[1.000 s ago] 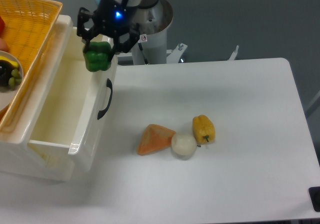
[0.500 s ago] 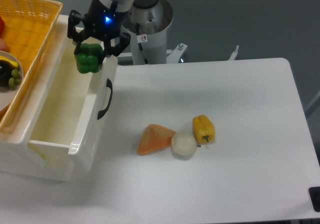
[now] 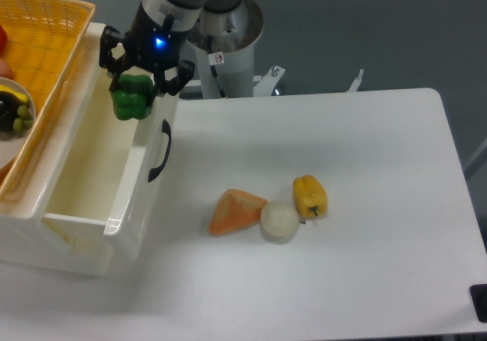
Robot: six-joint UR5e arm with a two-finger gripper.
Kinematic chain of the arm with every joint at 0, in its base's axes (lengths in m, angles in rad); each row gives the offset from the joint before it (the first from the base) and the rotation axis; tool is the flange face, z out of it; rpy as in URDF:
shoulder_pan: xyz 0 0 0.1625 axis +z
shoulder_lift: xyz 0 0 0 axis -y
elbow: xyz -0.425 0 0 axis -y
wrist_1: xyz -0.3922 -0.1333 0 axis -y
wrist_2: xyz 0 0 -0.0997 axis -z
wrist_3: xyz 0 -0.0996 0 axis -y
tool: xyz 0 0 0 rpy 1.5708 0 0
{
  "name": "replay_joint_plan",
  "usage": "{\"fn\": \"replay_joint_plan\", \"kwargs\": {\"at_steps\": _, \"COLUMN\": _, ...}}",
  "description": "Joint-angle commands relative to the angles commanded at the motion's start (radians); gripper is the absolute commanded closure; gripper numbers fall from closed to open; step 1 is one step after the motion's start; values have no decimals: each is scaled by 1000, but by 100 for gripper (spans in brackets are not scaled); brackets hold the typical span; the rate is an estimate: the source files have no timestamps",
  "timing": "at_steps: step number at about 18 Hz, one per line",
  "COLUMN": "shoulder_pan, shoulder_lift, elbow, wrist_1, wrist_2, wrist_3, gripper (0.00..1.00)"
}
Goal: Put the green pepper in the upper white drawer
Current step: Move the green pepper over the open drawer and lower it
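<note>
While tool grips green pepper, above upper white drawer

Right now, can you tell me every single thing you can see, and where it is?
green pepper: 1, bright green, held in the air over the back of the open drawer
upper white drawer: 1, cream-white with a black handle, pulled open at the left
yellow basket: 1, yellow woven, upper left, above the drawer
plate of food: 1, white with dark and green bits, partly cut off at the left edge
yellow pepper: 1, yellow, middle of the table
white ball: 1, white, touching the yellow pepper's left side
orange wedge: 1, orange, left of the white ball
table: 1, white
pincer: 1, black, closed around the green pepper
</note>
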Motion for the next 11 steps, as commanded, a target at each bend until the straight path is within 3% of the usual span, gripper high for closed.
{"fn": "replay_joint_plan", "kwargs": {"at_steps": 2, "shoulder_pan": -5, "shoulder_lift": -2, "elbow": -2, "wrist_1": 2, "wrist_2": 0, "wrist_3": 5, "gripper": 54}}
{"fn": "replay_joint_plan", "kwargs": {"at_steps": 3, "shoulder_pan": -15, "shoulder_lift": -3, "elbow": -2, "wrist_1": 3, "wrist_2": 3, "wrist_3": 8, "gripper": 46}}
{"fn": "replay_joint_plan", "kwargs": {"at_steps": 6, "shoulder_pan": -20, "shoulder_lift": -11, "elbow": -2, "wrist_1": 5, "wrist_2": 6, "wrist_3": 9, "gripper": 43}}
{"fn": "replay_joint_plan", "kwargs": {"at_steps": 11, "shoulder_pan": -21, "shoulder_lift": -11, "elbow": 0, "wrist_1": 8, "wrist_2": 8, "wrist_3": 11, "gripper": 22}}
